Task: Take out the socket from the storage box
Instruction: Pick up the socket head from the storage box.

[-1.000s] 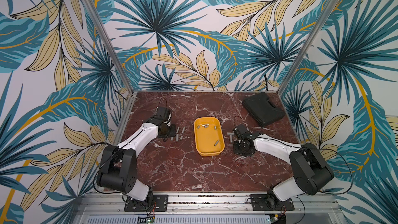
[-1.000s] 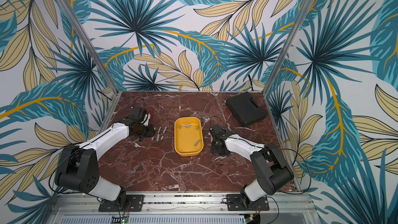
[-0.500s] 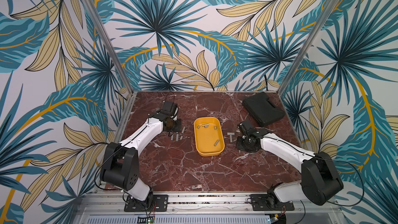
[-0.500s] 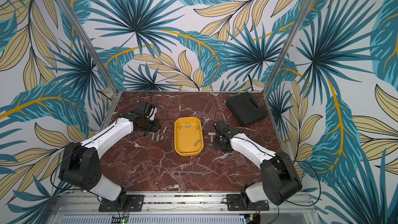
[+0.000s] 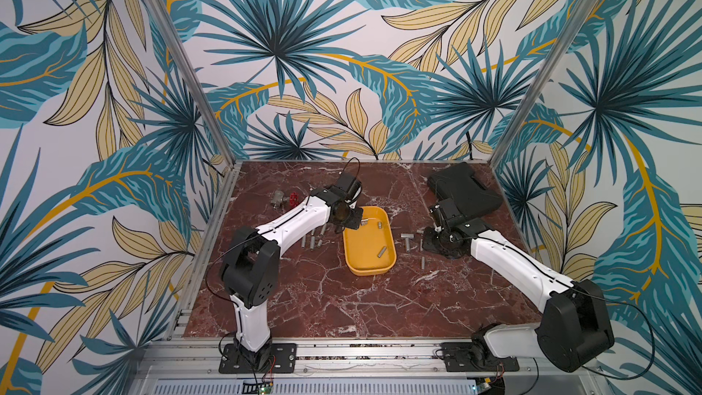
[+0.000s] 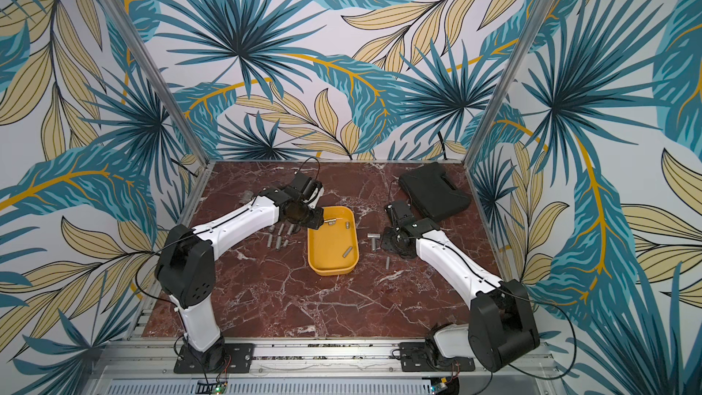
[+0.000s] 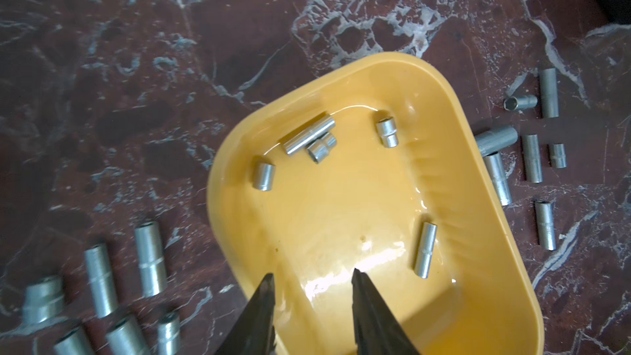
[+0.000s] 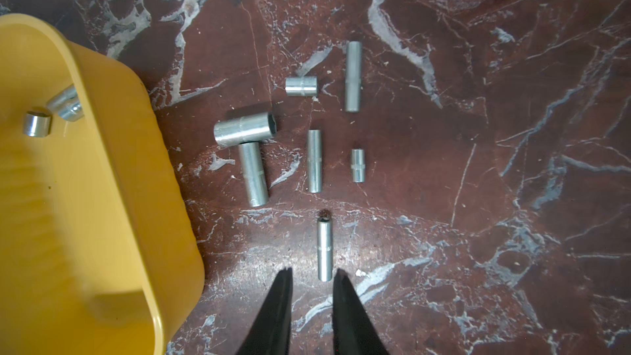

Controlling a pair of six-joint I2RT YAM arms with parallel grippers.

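holding nothing, tapered left fingers and right fingers stand spread; shiny cylindrical sockets dot the glossy storage box.

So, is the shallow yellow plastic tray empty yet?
Not empty. Five small silver metal sockets lie inside the yellow plastic tray, in the left wrist view.

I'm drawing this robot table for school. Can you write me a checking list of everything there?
Surface: red-brown marble tabletop, white veins.
Job's things: yellow storage box holds five sockets; loose sockets lie on the tabletop either side.
Clutter: closed black case, far right; valve with red handle, far left.
Grippers: left claw open, empty, over the storage box; right claw open, empty, over the tabletop.
Cables: black cable loops above the left wrist; another near the right arm's base.
Surroundings: leaf-print walls, metal corner posts.
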